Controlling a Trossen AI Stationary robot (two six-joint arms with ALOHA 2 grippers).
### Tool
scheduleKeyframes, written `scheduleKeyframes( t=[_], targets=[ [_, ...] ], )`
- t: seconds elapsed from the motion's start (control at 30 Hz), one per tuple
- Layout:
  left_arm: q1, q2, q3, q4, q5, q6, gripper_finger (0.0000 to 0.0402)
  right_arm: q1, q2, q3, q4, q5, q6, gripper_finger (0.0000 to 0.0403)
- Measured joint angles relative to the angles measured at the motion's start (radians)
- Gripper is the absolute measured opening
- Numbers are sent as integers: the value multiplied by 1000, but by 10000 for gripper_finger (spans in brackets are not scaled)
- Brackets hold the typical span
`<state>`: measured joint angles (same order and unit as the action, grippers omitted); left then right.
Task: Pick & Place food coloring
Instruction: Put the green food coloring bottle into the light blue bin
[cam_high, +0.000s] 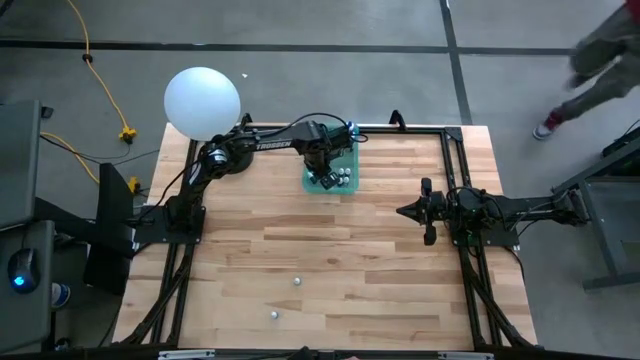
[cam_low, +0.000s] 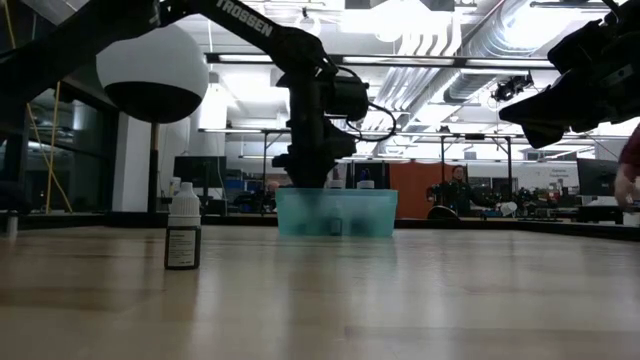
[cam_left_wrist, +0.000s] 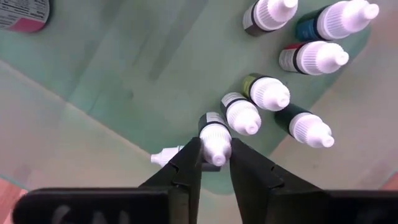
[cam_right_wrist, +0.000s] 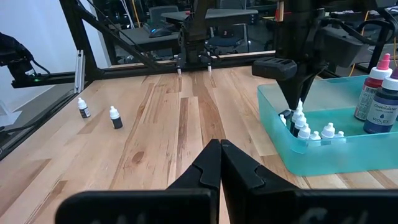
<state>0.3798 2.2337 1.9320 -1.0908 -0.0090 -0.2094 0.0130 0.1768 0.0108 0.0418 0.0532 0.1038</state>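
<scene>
A teal tray (cam_high: 312, 182) sits at the table's far side and holds several small food coloring bottles (cam_left_wrist: 267, 93) with white caps, standing upright, plus one lying on its side (cam_left_wrist: 165, 155). My left gripper (cam_left_wrist: 216, 160) reaches down into the tray and is shut on one small bottle (cam_left_wrist: 214, 132). Two more small bottles stand on the bare wood near the near edge (cam_high: 297, 281) (cam_high: 274, 314). My right gripper (cam_right_wrist: 219, 158) is shut and waits above the table's right side (cam_high: 425, 211). My left gripper pinches the small bottle by its white cap (cam_left_wrist: 216, 138) between the two fingers (cam_left_wrist: 186, 163), coming from above and pointing down into the tray. The bottle stands upright among the others. Whether its base rests on the tray floor, I cannot tell.
A large white ball (cam_high: 203, 100) sits by the left arm's base at the far left. Two larger bottles (cam_right_wrist: 373, 87) (cam_right_wrist: 388, 106) stand at the tray's other end. Black frame rails (cam_high: 452, 160) border the table. A person (cam_high: 600, 60) passes beyond the far right corner.
</scene>
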Motion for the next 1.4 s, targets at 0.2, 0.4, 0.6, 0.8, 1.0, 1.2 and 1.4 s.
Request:
scheduleKeyframes(
  t=[0.2,0.4,0.6,0.8,1.0,1.2,1.4],
  targets=[
    [0,0,0,-1,0,3,118,0,0,0,0,0,0,0],
    [0,0,0,-1,-5,3,133,0,0,0,0,0,0,0],
    [0,-30,0,-2,-30,22,133,0,0,0,0,0,0,0],
    [0,-83,0,-3,-46,35,134,0,0,0,0,0,0,0],
    [-12,-167,0,-5,-45,83,134,0,0,0,0,0,0,0],
    [-55,-273,0,-19,-34,130,134,0,0,0,0,0,0,0],
    [-128,-386,1,-71,-25,166,134,0,0,0,0,0,0,0]
  ],
)
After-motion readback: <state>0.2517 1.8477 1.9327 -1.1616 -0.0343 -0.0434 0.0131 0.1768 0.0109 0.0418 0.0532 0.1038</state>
